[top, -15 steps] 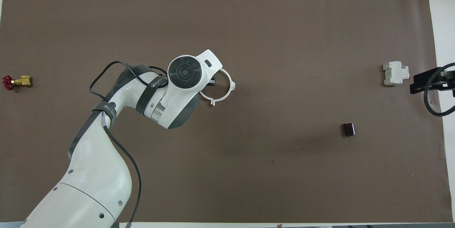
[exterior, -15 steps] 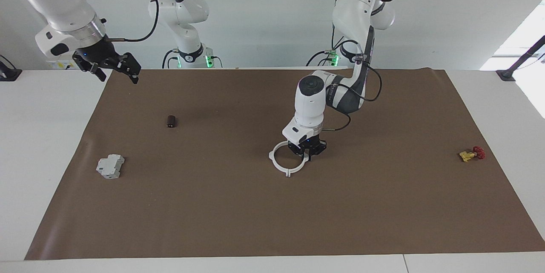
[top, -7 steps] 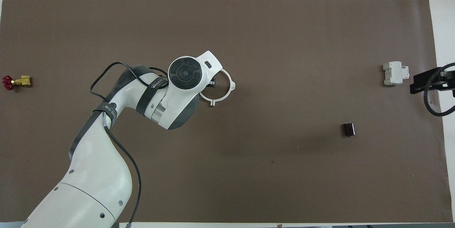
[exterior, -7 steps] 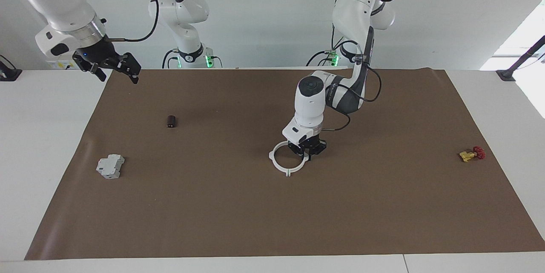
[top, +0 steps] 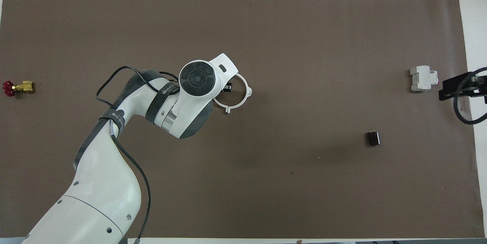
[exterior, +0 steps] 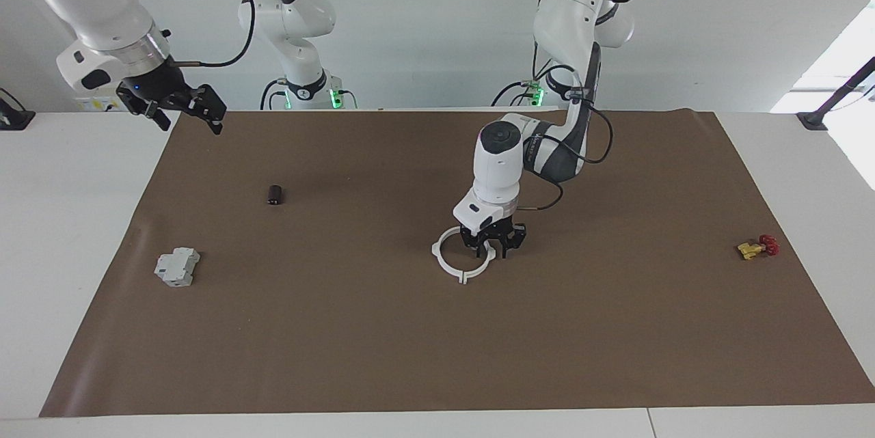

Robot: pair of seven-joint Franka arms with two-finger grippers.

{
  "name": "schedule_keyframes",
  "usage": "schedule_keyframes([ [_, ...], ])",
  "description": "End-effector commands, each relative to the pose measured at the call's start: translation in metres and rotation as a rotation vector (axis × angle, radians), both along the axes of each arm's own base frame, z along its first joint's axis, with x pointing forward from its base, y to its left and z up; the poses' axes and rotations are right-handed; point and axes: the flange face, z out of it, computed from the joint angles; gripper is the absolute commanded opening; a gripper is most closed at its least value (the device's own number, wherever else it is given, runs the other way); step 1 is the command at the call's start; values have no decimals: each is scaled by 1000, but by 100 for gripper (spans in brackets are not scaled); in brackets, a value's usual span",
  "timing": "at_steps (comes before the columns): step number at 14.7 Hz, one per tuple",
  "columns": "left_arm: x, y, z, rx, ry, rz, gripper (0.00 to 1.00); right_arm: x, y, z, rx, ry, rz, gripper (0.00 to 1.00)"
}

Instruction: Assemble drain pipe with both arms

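Two thin white plastic half-ring arcs point(exterior: 463, 258) lie joined as one ring with small tabs, flat on the brown paper mat point(exterior: 410, 356) near the middle of the table. In the facing view, your left gripper point(exterior: 493, 249) sits low at the ring's rim toward the left arm's end, its fingers spread apart astride the rim and pinching nothing. Your right gripper point(exterior: 183, 113) hangs in the air over the mat's edge at the right arm's end, fingers spread, holding nothing; that arm waits. A small dark cylinder point(exterior: 275, 194) and a boxy light-grey block point(exterior: 177, 267) lie well apart from the ring.

In the overhead view, the left arm's white wrist covers the part of the ring point(top: 237, 97) toward its own end of the table, so you cannot read contact there. The ring looks light, stiff yet springy, and smooth enough to slide on paper. Judge it thin and easy to crack at the joints. Take it across the rim's thickness beside a tab, never across the full ring.
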Motion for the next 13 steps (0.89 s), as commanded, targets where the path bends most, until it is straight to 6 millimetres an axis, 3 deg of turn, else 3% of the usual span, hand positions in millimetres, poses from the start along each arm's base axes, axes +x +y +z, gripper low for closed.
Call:
schedule_keyframes([
  [1, 10, 26, 20, -4, -28, 41, 100, -4, -2, 1, 23, 5, 21, 100],
  [3, 13, 51, 50, -2, -30, 72, 100, -4, -2, 1, 23, 5, 21, 100],
  [9, 22, 183, 108, 20, 4, 268, 100, -4, -2, 0, 23, 6, 21, 100],
  [13, 16, 260, 151, 44, 19, 245, 100, -4, -2, 0, 23, 6, 21, 100],
])
